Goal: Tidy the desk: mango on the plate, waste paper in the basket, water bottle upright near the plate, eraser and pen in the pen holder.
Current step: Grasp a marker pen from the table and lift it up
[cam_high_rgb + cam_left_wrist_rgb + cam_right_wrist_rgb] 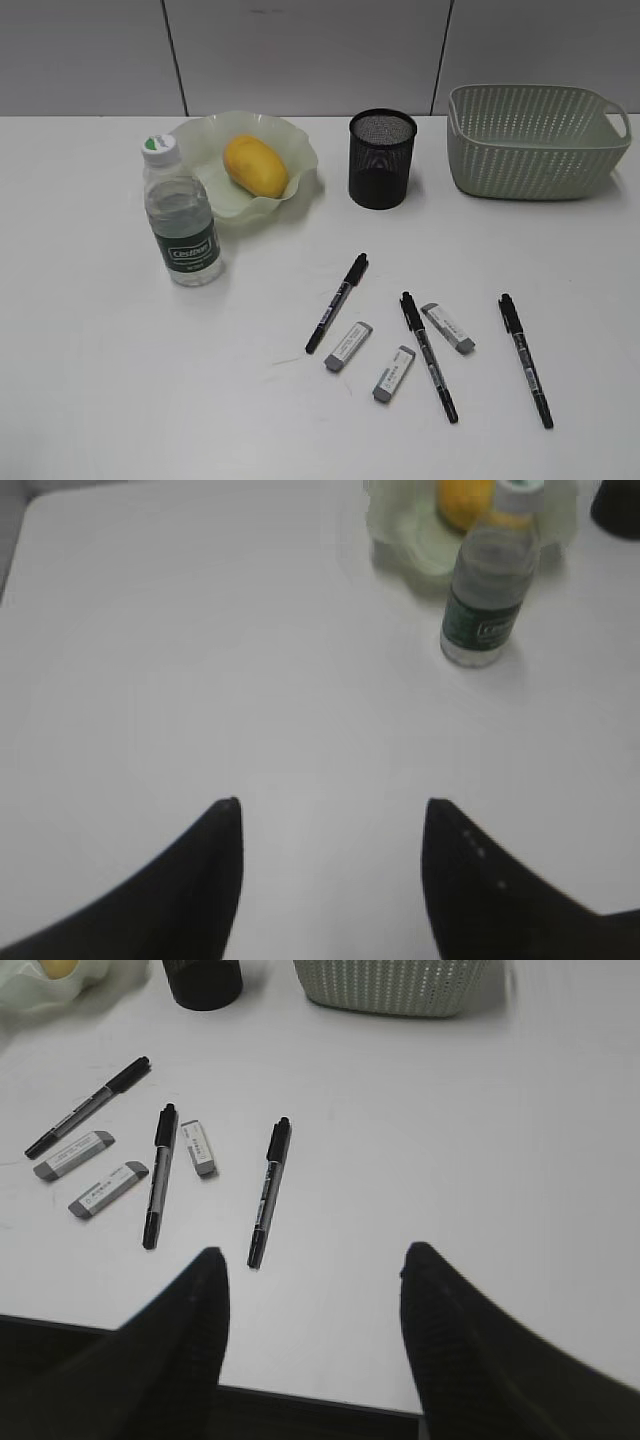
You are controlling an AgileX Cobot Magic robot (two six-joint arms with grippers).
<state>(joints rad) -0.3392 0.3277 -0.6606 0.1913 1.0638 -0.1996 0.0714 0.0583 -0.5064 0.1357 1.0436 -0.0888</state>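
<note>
The white counter carries everything, in front of a grey panelled wall. One pale sage-green basket with woven-look perforated sides and handle cut-outs stands at the far right; what lies inside it cannot be seen. One pale green translucent plate with a wavy ruffled rim sits at the far left, and on it lies one smooth yellow-orange oval mango. One clear water bottle stands upright just in front of the plate's left side, with a white-and-green cap and a dark green label reading "Cestbon". One black mesh pen holder stands between plate and basket, apart from both. Three black-capped pens lie flat on the near half: a left pen, a middle pen and a right pen. Three grey-sleeved erasers lie among them: one eraser beside the left pen, a second eraser next to it, a third eraser just right of the middle pen; their printing is too small to read. The left pincer gapes wide over bare counter, holding nothing. The right pincer also gapes wide and empty, just nearer than the right pen
</note>
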